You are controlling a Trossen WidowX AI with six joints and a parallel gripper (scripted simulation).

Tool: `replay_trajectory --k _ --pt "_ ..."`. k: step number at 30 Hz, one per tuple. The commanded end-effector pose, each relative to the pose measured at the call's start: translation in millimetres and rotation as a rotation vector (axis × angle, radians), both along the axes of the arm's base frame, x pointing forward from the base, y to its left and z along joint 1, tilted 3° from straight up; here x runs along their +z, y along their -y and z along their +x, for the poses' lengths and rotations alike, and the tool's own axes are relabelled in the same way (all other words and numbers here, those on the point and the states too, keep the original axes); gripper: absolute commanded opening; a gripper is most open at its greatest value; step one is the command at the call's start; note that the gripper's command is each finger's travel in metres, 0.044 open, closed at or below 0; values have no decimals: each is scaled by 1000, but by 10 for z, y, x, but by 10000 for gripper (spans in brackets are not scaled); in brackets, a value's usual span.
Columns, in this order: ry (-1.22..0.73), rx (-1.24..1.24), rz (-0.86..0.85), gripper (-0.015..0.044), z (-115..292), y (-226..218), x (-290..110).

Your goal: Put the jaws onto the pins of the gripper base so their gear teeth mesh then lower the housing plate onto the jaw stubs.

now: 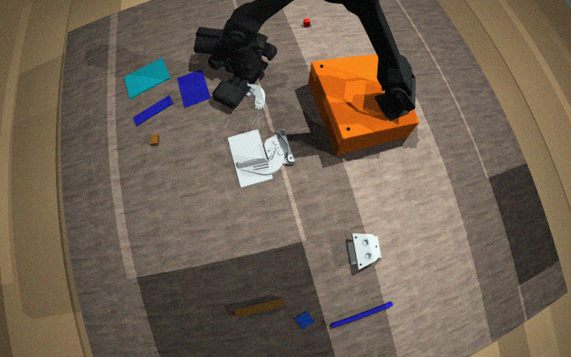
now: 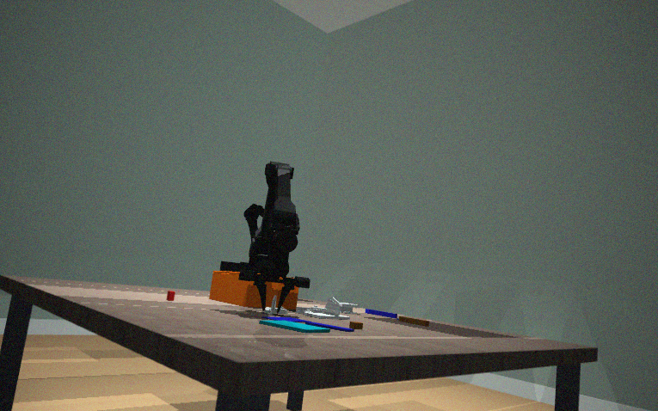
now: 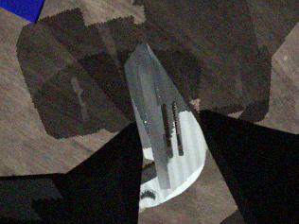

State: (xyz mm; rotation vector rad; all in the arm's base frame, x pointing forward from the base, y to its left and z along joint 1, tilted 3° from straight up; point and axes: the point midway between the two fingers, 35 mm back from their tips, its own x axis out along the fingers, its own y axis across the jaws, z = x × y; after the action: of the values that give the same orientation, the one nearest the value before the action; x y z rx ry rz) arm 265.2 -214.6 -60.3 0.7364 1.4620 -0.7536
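Note:
My gripper (image 2: 271, 309) (image 3: 169, 123) is low over the table at the upper left of the top view, its fingers closed on the sides of a loose white jaw (image 1: 258, 97) (image 3: 189, 141). The jaw has two slots, and its toothed end shows beyond the fingers in the top view. The white gripper base (image 1: 244, 143) stands apart from it, near the middle of that view. The other slotted jaw (image 1: 273, 168) lies at the base; whether it is seated on a pin cannot be told. The housing plate (image 1: 362, 253), white with two round holes, lies apart at the lower right.
A large orange block (image 1: 329, 95) stands right of the gripper. A teal plate (image 1: 146, 78), a blue plate (image 1: 193, 88), a blue strip (image 1: 153, 110) and a small brown block (image 1: 154, 140) lie left. A brown bar (image 1: 258, 307), blue square (image 1: 304, 320) and blue rod (image 1: 362, 314) lie at the bottom.

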Motion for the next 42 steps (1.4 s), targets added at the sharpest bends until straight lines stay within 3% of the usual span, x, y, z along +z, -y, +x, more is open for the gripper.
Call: replay_trajectory --k 1,25,36,42 --pt "-2 1 -3 134 -3 5 6" --pt "1 0 -1 134 24 6 761" --pt "1 4 0 134 25 -1 783" --pt "2 143 4 134 68 -172 786"
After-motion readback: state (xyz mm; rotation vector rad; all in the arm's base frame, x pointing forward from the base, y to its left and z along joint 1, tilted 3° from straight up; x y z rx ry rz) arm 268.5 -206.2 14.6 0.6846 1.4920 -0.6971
